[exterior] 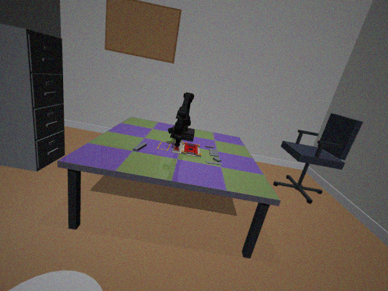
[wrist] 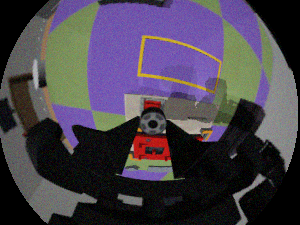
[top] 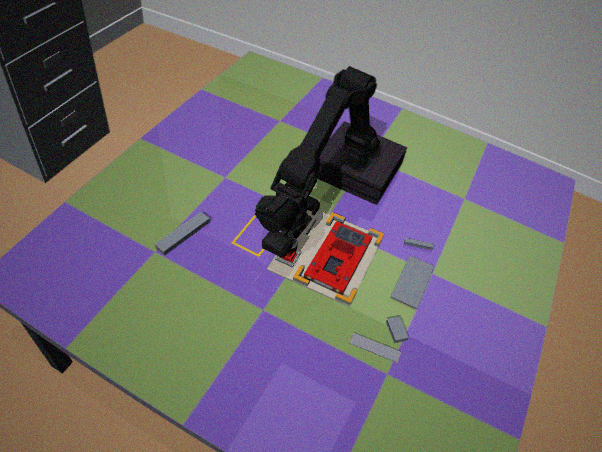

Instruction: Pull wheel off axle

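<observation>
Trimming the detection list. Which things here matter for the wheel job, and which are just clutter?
Job:
- wheel, gripped between the fingers
- gripper
- yellow-outlined area, nothing in it yet
- red base under the wheel

Clutter:
- red board in its orange-cornered tray
- grey bar left of the area
- four grey pieces to the board's right
- cabinet, chair

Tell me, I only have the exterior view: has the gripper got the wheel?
Observer: Yes. In the wrist view the gripper is shut on the wheel, a small grey disc between the dark fingers.
Operator: Where is the marked area?
Observer: The yellow outline lies on purple just beyond the wheel.
Operator: Is anything lying in it?
Observer: From the top, the part of the outline not hidden by the arm shows only bare purple; the nearest grey bar lies outside it.
</observation>
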{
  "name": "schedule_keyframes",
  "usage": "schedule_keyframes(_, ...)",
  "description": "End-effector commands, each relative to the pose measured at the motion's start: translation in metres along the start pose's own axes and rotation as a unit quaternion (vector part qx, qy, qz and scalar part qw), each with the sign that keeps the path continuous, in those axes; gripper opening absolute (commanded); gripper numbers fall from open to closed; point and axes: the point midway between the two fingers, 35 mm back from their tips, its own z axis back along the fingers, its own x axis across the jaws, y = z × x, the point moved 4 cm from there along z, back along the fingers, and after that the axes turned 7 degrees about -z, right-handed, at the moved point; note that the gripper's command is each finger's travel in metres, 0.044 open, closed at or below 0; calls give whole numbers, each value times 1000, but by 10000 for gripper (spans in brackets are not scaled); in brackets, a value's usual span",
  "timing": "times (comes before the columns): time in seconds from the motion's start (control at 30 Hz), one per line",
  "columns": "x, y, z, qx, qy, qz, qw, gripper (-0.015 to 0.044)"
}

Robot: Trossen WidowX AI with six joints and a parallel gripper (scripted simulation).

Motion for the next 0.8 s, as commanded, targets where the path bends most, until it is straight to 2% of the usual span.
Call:
schedule_keyframes(0.0,2,0,4,0,-3,0,1000,0)
schedule_keyframes(0.77,1,0,11,1,-4,-1,1000,0)
